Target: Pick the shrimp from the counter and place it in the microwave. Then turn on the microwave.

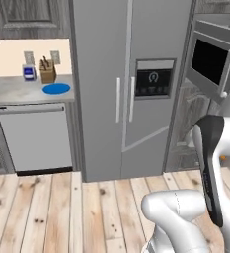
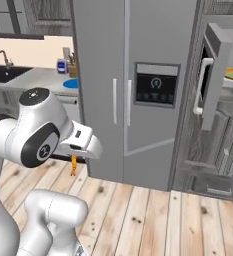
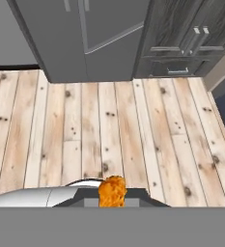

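You've got the shrimp (image 3: 112,191) clamped in the gripper (image 2: 74,161), hanging over the wooden floor (image 3: 109,125). The microwave (image 2: 215,75) stands open up to the right; placing and switching on remain.

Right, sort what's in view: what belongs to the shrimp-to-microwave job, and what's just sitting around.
Belongs to the job:
- shrimp, held in the shut gripper
- microwave, door open

Just lying about:
- fridge
- blue plate
- knife block
- dishwasher
- sink tap
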